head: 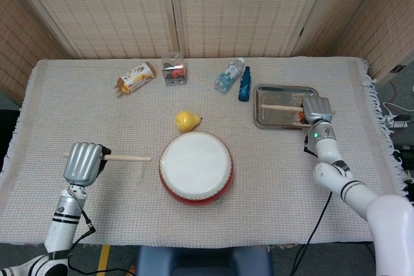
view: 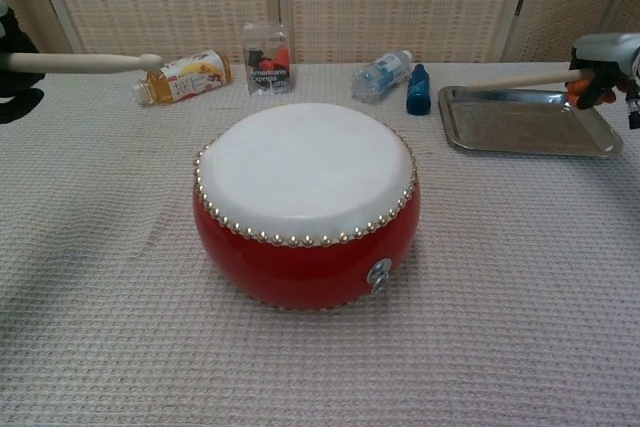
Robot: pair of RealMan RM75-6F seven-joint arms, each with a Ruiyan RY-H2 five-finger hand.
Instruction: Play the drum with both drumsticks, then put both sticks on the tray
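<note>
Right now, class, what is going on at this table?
A two-armed robot holds a drumstick in each hand. Its right hand holds one drumstick over the metal tray. Its left hand grips the other stick, whose tip stops short of the red drum.

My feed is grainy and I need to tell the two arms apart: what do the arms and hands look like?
Both hands are silver-grey metal with ribbed finger backs, the left hand and the right hand alike. Each sits on a slim grey wrist and a white arm with black bands. A black cable loops beside each wrist. The right wrist shows a small green light, and orange padding shows under the right hand.
</note>
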